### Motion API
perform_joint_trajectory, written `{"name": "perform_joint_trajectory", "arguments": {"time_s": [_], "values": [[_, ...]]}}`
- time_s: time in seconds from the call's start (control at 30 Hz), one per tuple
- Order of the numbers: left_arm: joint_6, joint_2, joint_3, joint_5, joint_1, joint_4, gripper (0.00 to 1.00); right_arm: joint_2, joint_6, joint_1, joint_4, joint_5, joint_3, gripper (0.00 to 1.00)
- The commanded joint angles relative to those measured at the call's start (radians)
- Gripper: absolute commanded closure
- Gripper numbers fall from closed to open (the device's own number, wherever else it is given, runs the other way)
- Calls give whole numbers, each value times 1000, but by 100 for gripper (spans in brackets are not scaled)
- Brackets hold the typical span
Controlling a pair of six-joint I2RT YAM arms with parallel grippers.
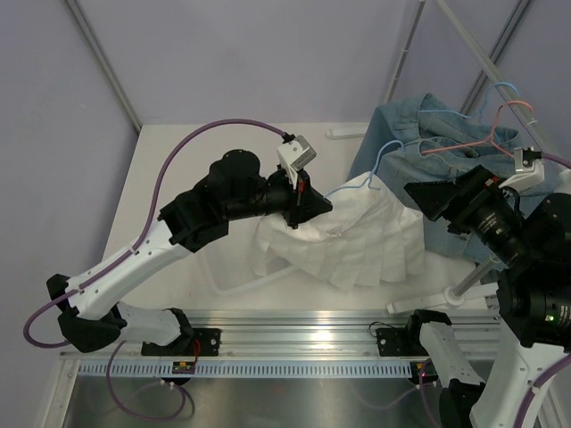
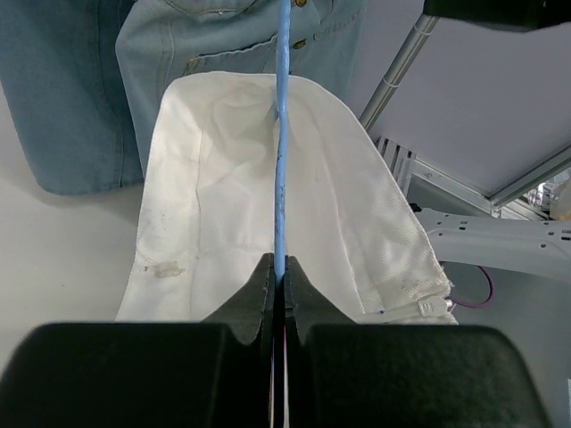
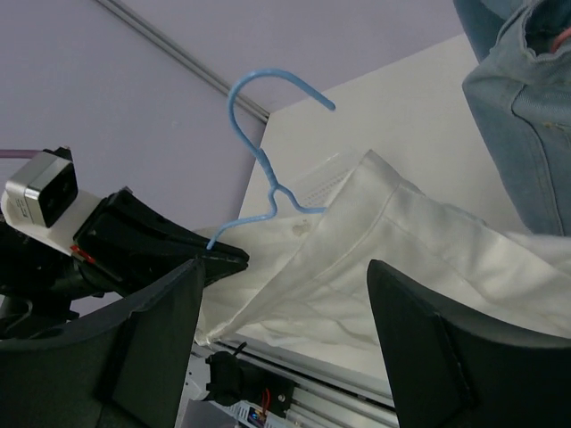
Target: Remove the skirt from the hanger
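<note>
A white pleated skirt [image 1: 361,241] hangs above the table with a blue wire hanger [image 1: 384,153] inside its waistband. My left gripper [image 1: 318,207] is shut on the hanger's left arm at the skirt's left side. In the left wrist view the blue wire [image 2: 282,134] runs straight from the closed gripper [image 2: 283,266] up across the skirt and past it. My right gripper [image 1: 428,201] is open and empty, just right of the skirt. In the right wrist view the gripper [image 3: 285,312] hovers above the skirt [image 3: 401,259], with the hanger's hook [image 3: 259,152] beyond.
A blue denim garment [image 1: 446,143] on a pink hanger [image 1: 500,134] lies at the back right, touching the skirt; it also shows in the left wrist view [image 2: 71,98]. Metal frame poles [image 1: 103,62] rise at the back. An aluminium rail [image 1: 294,325] runs along the near edge.
</note>
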Motion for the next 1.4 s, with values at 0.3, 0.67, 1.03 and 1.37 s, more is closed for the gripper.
{"name": "perform_joint_trajectory", "arguments": {"time_s": [0.3,0.67,1.03,1.37], "values": [[-48,56,75,2,2,41,100,192,-51,128,107,18,60,19],[-46,67,123,11,1,2,100,201,-60,382,241,249,-90,28],[-59,32,92,32,2,4,100,253,-52,454,311,305,-126,44],[-45,58,170,25,1,-45,100,198,6,565,357,434,-207,80]]}}
